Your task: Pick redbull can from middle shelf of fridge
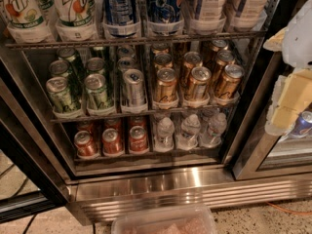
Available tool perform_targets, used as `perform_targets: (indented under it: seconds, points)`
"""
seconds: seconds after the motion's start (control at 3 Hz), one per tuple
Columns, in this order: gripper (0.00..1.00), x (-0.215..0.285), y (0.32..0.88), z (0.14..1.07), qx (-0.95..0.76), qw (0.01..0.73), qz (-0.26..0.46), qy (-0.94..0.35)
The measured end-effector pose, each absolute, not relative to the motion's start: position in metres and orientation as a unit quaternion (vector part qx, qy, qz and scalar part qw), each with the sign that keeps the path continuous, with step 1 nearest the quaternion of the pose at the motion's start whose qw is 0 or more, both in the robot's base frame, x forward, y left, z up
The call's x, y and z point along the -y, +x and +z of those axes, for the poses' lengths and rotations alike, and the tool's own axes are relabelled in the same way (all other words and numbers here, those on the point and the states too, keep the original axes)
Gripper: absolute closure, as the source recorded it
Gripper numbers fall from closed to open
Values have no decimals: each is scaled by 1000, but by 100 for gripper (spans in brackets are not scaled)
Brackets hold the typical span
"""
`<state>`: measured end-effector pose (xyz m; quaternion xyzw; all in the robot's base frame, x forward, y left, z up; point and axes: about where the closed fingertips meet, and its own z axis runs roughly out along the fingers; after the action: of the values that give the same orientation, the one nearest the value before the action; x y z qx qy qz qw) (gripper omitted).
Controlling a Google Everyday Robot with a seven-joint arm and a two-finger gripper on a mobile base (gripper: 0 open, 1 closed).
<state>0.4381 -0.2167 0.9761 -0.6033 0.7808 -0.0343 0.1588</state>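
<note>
The fridge (pixel 161 189) stands open, with a steel base grille. On the middle shelf (pixel 146 113), a slim silver redbull can (pixel 133 87) stands at the front of its row, with more like it behind. Wider green cans (pixel 97 91) are to its left and gold cans (pixel 165 84) to its right. My gripper (pixel 290 101), cream and white, hangs at the right edge, outside the shelf and well right of the gold cans. A small blue and silver can (pixel 303 124) shows just behind its lower part. The gripper does not hold it.
Large bottles (pixel 73 9) and blue cans fill the rack above. Red cans (pixel 112 141) and small water bottles (pixel 190 130) fill the rack below. The black door frame (pixel 243 116) stands between the shelf and the gripper. A clear plastic tub (pixel 163 223) lies on the floor.
</note>
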Motion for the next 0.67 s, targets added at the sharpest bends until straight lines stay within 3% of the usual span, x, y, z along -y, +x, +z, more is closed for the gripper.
perform_targets:
  seconds: [0.67]
  points:
    - [0, 208, 435, 963, -786, 177, -20, -591]
